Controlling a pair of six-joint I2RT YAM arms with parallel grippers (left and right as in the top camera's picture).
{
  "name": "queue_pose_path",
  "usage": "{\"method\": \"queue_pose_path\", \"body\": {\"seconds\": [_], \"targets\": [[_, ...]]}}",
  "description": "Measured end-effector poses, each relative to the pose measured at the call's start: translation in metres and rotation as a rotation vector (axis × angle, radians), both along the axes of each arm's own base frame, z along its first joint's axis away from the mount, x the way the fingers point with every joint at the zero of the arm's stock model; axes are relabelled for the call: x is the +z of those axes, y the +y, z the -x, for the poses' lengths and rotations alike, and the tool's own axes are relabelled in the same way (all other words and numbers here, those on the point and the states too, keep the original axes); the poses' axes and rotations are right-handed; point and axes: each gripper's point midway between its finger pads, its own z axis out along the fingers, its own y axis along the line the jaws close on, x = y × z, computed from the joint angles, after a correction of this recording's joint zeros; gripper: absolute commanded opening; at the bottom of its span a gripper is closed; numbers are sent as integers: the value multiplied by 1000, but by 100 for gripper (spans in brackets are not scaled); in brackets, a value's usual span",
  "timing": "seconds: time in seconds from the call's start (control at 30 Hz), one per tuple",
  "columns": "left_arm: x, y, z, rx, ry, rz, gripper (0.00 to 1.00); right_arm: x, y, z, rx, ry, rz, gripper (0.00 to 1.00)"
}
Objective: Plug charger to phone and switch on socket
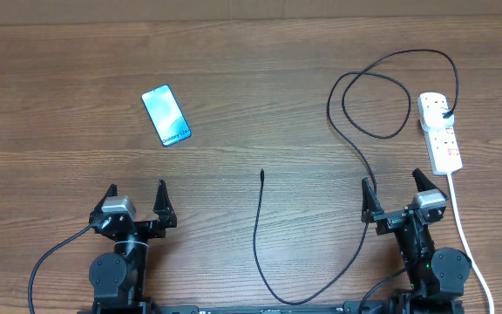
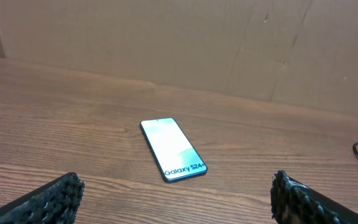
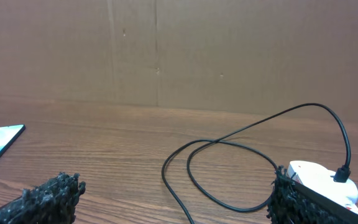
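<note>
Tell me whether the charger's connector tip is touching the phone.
Apart. The overhead view shows the charger tip lying well clear of the phone, with a wide gap between them.

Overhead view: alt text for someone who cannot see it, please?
A lit phone lies unplugged on a wooden table; a black charger cable trails to a white power strip. The left end effector and right end effector are open.
</note>
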Motion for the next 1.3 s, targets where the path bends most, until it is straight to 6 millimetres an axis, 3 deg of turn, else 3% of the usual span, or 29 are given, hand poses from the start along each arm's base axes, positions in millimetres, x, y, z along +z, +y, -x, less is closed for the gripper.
{"method": "queue_pose_path", "body": {"seconds": [1.3], "targets": [[0,0,0,0,0,0,100,0,0,0,0,0,0,100]]}}
